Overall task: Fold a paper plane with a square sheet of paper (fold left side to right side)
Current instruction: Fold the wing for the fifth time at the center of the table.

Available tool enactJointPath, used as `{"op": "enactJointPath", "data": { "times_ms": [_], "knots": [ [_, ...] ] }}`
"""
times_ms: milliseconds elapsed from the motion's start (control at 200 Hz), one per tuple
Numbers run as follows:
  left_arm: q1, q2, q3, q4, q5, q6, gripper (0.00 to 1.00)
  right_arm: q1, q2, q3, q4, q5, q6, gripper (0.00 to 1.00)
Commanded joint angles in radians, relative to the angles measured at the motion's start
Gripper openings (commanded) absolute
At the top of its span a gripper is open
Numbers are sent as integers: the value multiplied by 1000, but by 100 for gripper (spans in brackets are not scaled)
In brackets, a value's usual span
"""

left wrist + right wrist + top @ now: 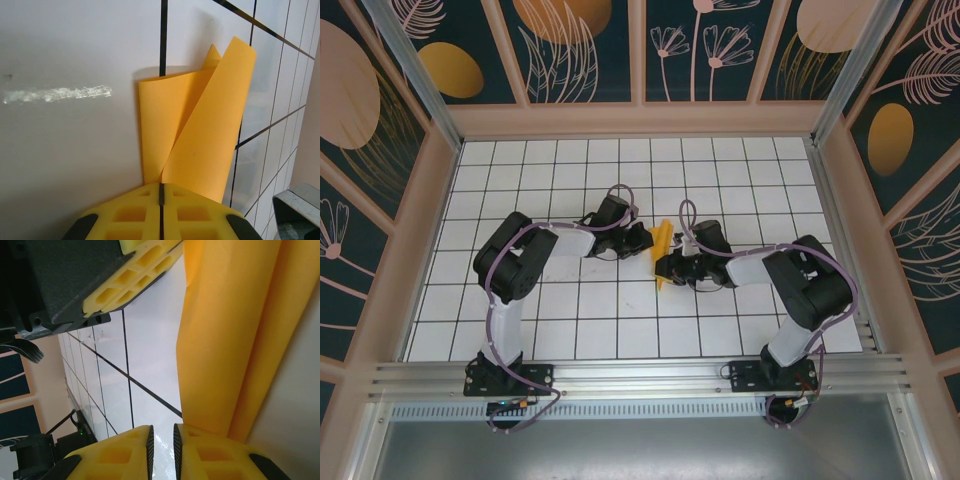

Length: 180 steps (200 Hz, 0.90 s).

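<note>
Paper: the sheet of paper [662,243] is at the middle of the table [570,310], between the two wrists. It is folded lengthwise into a narrow strip running from the far side toward the arm bases.
Left arm: I see the left arm [510,270] rise from its base at the near left, bend sharply at the elbow, and reach right toward the centre with the wrist low over the table.
Left fingers: the left fingers [140,200] are clenched, with only a dark seam between the tips. In the left wrist view the paper [200,130] comes straight out of that seam, so I read it as pinched. Two layers stand up and curl apart above the table [60,150].
Right arm: the right arm [810,285] mirrors it, elbow out to the right, forearm reaching left to the strip's near end.
Right fingers: the right fingers [135,440] stand a slit apart, released, with table [150,350] showing through and nothing between them.
Paper by right fingers: the paper [225,340] runs past the outer side of one tip. I cannot tell whether it touches.
Mark: a whitish scuff [60,93] lies on the table left of the paper.
</note>
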Motion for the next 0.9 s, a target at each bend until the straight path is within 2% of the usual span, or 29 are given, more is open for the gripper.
{"op": "enactJointPath", "data": {
  "times_ms": [0,896],
  "knots": [
    [8,39,1,-2,-19,18,9,6,25,26,7,-4,-7,22],
    [11,44,-1,-2,-32,20,8,34,70,61,-87,40,-40,22]
  ]
}}
